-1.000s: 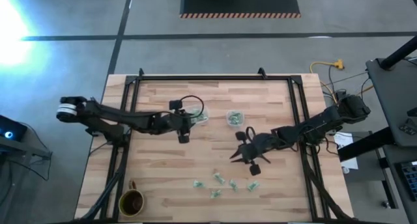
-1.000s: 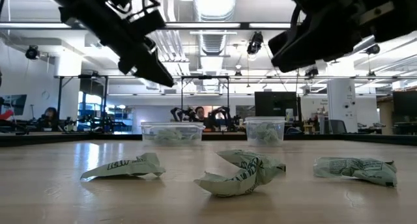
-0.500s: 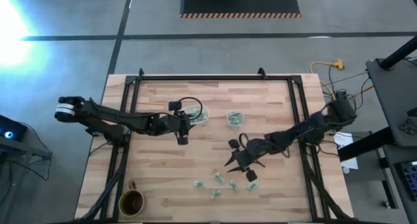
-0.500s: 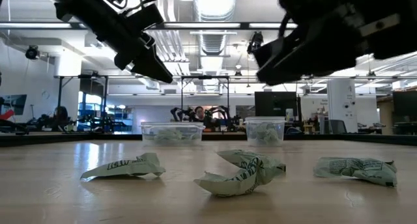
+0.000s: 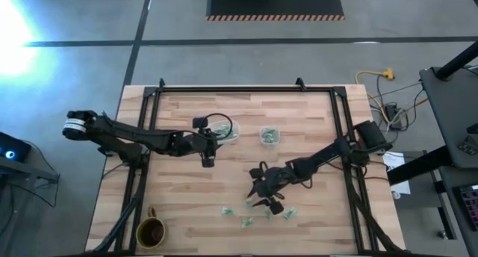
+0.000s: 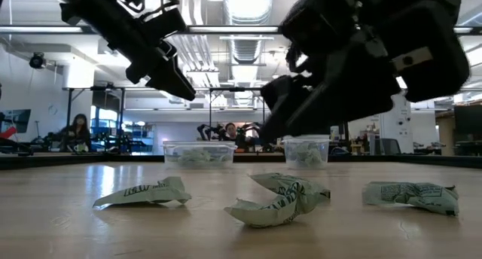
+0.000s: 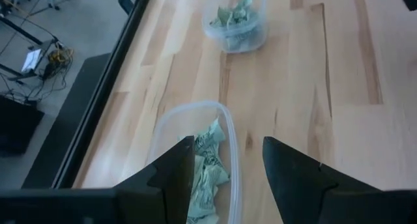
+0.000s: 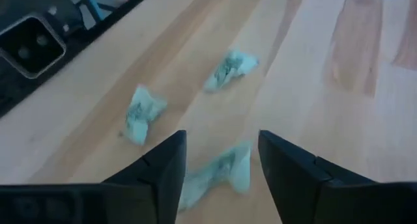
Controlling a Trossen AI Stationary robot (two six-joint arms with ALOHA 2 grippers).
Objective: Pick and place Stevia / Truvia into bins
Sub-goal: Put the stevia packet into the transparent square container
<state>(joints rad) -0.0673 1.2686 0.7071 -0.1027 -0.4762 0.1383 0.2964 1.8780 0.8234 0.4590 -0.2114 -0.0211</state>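
On the pale wooden surface [image 5: 187, 197], the wider clear plastic bin with rounded corners [image 5: 226, 132] holds a heap of crumpled green-and-white sweetener packets [image 7: 207, 172], and just beside it the smaller square clear bin [image 5: 269, 135] holds several more. The left gripper [image 5: 208, 159] hovers at the wider bin, jaws wide and empty. Well apart from that bin, toward the brown mug [image 5: 150, 231], the right gripper [image 5: 263, 199] hangs over the loose packets [image 8: 221, 168], jaws wide, holding nothing.
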